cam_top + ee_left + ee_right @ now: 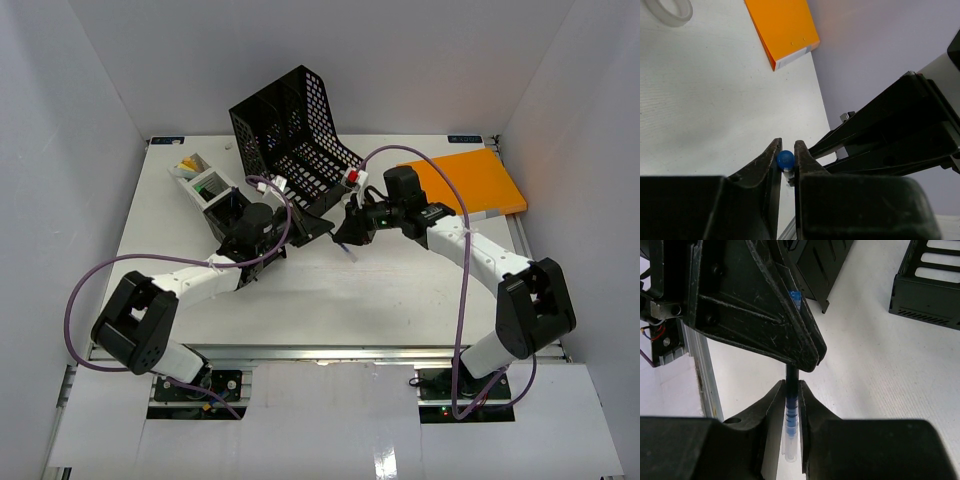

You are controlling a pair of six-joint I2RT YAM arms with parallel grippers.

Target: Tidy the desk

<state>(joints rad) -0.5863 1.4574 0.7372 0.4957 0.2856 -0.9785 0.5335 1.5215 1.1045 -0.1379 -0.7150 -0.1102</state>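
Mid-desk, two arms meet over a single pen (791, 415): the right gripper (790, 386) is pinched on its clear, blue-banded barrel, and the left gripper (787, 145) is pressed together on a small blue knob, which looks to be the same pen's far end, though that view shows it end-on only. The white desk (330, 300) runs wall to wall under both arms, with its rail at the near edge. Judged from here, the tidying is partly done. An organizer (200, 180) at the back left already holds a few bits, and an orange book (475, 180) lies flat in the far right corner. The pen has no home yet, and the black mesh tray (290, 130) stands tipped at the back rather than squared away. A white tape ring (671, 22) shows in the left wrist view, cut off by the frame. From above, the arms hide only part of the pen, and the organizer's contents are too small to name.
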